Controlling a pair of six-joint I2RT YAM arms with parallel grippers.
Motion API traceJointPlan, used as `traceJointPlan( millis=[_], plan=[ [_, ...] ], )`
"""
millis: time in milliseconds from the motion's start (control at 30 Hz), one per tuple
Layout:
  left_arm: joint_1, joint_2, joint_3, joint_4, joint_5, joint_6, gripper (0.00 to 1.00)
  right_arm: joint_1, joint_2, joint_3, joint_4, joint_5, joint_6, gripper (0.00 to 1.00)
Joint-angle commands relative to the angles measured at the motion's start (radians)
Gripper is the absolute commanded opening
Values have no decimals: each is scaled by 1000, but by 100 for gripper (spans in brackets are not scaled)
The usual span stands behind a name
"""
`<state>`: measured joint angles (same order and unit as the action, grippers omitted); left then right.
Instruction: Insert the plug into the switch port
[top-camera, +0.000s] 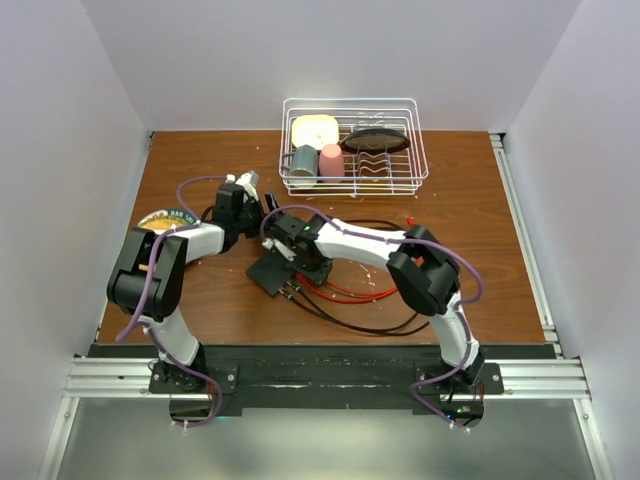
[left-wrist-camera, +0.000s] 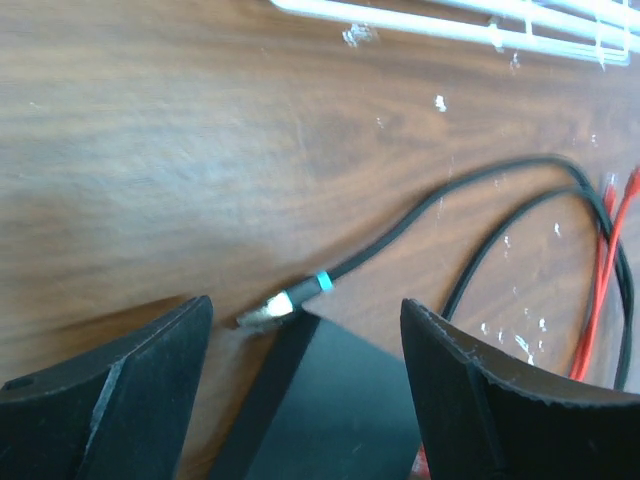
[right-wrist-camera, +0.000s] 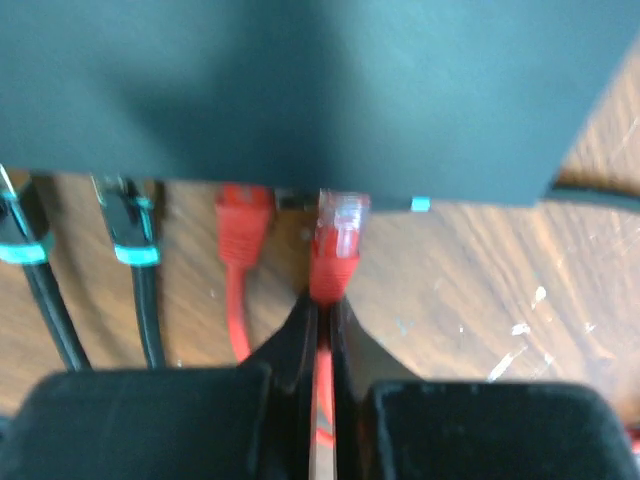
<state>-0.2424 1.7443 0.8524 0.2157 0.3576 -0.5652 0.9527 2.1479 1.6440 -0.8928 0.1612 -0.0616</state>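
Note:
The switch (right-wrist-camera: 300, 90) is a flat black box lying on the wooden table, also seen in the top view as switch (top-camera: 270, 272). My right gripper (right-wrist-camera: 322, 305) is shut on a red cable just behind its plug (right-wrist-camera: 338, 228). The plug's clear tip sits at the switch's socket edge; how deep it is in I cannot tell. Beside it a second red plug (right-wrist-camera: 245, 215) and two black plugs (right-wrist-camera: 128, 238) are in sockets. My left gripper (left-wrist-camera: 307, 312) hangs open over a corner of the switch (left-wrist-camera: 330, 410), with nothing held. A black, teal-banded plug (left-wrist-camera: 285, 302) lies at that corner.
A white wire dish rack (top-camera: 355, 145) with cups and dishes stands at the back. A round, plate-like thing with a yellow middle lies at the left. Red and black cables (top-camera: 350, 295) loop on the table right of the switch. The rack's edge (left-wrist-camera: 450, 20) shows in the left wrist view.

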Motion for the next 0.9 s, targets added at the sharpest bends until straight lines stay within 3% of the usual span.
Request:
traceJointPlan(
  millis=[0, 100, 567, 867],
  plan=[
    [-5, -80, -61, -113, 18, 39, 80, -183, -95, -76, 181, 29, 194, 0],
    [-5, -135, -85, -110, -9, 41, 80, -192, -124, -82, 215, 90, 206, 0],
    [-5, -247, -144, -121, -19, 53, 79, -236, -131, -27, 313, -17, 201, 0],
    [-5, -252, -145, -125, -2, 50, 78, -241, 9, 31, 311, 50, 203, 0]
  ],
)
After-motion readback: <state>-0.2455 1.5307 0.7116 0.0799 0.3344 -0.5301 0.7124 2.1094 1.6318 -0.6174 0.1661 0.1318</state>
